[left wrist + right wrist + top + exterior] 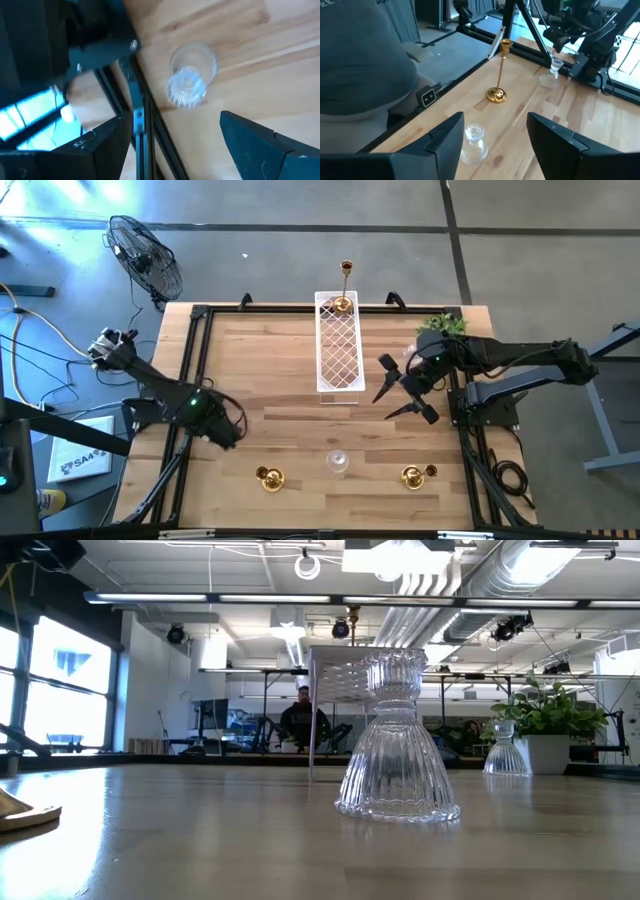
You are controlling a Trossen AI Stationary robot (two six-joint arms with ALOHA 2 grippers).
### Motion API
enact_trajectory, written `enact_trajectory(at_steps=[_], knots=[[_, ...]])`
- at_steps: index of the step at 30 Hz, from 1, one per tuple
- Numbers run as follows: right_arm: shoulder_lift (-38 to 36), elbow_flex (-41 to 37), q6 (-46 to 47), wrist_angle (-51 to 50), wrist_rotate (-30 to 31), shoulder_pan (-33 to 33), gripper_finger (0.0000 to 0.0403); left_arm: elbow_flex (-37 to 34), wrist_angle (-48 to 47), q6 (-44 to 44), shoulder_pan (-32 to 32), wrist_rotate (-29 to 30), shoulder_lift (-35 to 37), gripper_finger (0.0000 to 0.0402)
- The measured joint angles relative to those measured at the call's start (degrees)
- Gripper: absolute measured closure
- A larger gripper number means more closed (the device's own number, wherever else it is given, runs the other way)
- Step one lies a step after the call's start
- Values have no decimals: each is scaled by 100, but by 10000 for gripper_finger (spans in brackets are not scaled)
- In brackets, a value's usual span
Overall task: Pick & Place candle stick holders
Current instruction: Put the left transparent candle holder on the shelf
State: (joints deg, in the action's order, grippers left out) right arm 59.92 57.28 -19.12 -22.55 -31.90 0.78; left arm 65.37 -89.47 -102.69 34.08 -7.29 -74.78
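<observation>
Over the table's right half, the right gripper (398, 393) hangs with fingers spread and empty, arm bent inward. Left gripper (228, 430) moves spread at the left edge. Candle stick holders (271, 478) line the near edge.

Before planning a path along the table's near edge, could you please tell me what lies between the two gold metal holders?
In the high view, one small clear glass holder stands between the left gold holder and the right one; bare wood otherwise.
</observation>
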Motion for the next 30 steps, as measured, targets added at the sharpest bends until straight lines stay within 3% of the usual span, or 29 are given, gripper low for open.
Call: enact_trajectory(at_steps=[3, 6, 13, 20, 30], knots=[[0, 0, -44, 17, 4, -47, 191, -57, 67, -503, 280, 62, 0, 105], [0, 0, -54, 15, 4, -60, 190, -69, 296, -840, 530, 486, 0, 105], [0, 0, -260, 17, 6, -58, 191, -69, 899, -1233, 823, 896, -10, 105], [0, 0, -272, 16, 5, -58, 194, -66, 569, -1618, 879, 612, -205, 105], [0, 0, -257, -89, 4, -58, 194, -66, 682, -1758, 870, 671, -522, 105]])
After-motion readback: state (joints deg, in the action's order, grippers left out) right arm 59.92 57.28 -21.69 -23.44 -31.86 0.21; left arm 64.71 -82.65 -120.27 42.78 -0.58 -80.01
